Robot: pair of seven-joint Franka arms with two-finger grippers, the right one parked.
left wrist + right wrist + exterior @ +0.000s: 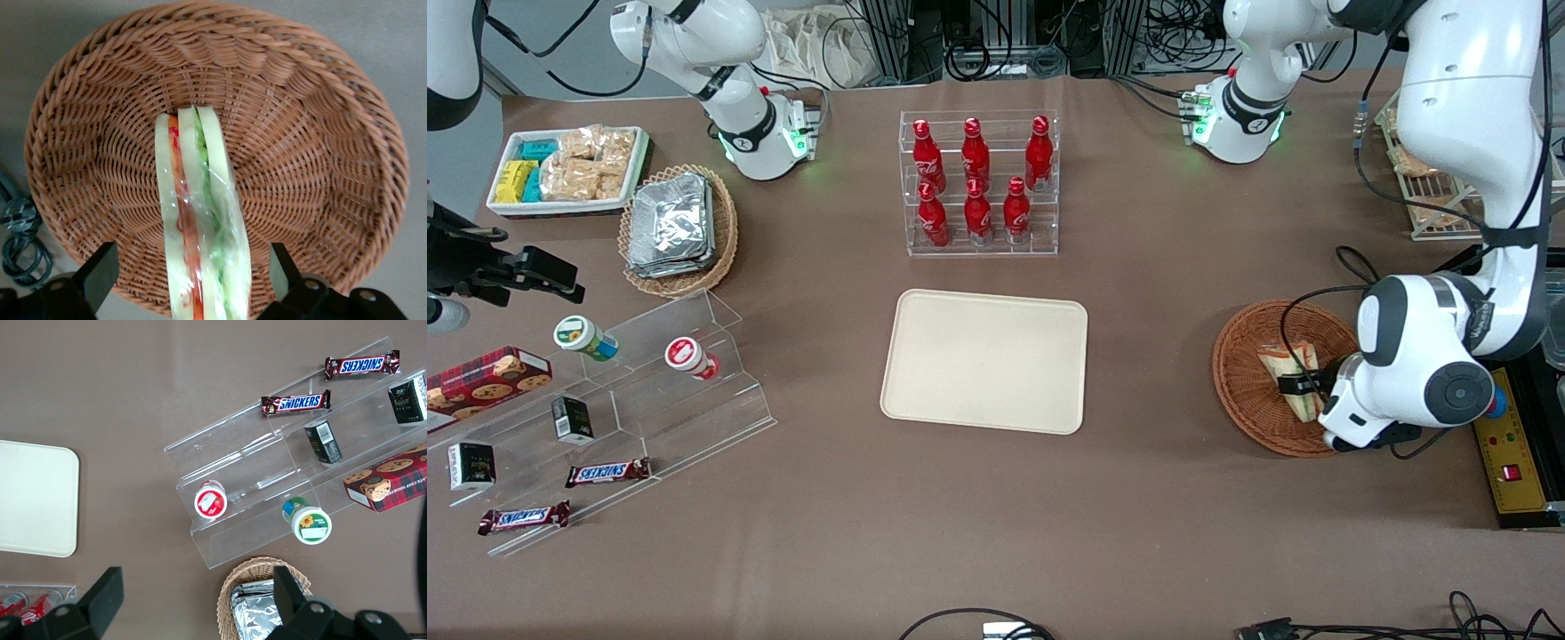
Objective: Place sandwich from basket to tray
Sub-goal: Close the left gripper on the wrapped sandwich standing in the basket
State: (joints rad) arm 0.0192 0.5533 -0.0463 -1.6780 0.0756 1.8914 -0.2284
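The sandwich [1289,377], a wrapped wedge of pale bread with orange-red and green stripes, stands on edge in the reddish-brown wicker basket [1247,391] toward the working arm's end of the table. My left gripper [1303,388] is above the basket, over the sandwich. In the left wrist view the gripper [193,270] is open, its dark fingers [101,268] standing on either side of the sandwich [199,200] with a gap at each side, above the basket's woven floor [320,140]. The cream tray [985,360] lies bare at the table's middle.
A clear rack of red bottles [980,182] stands farther from the camera than the tray. Toward the parked arm's end are a tan basket of foil packets [679,227], a white snack tray [565,169] and an acrylic shelf [649,391]. A yellow control box [1516,444] lies beside the basket.
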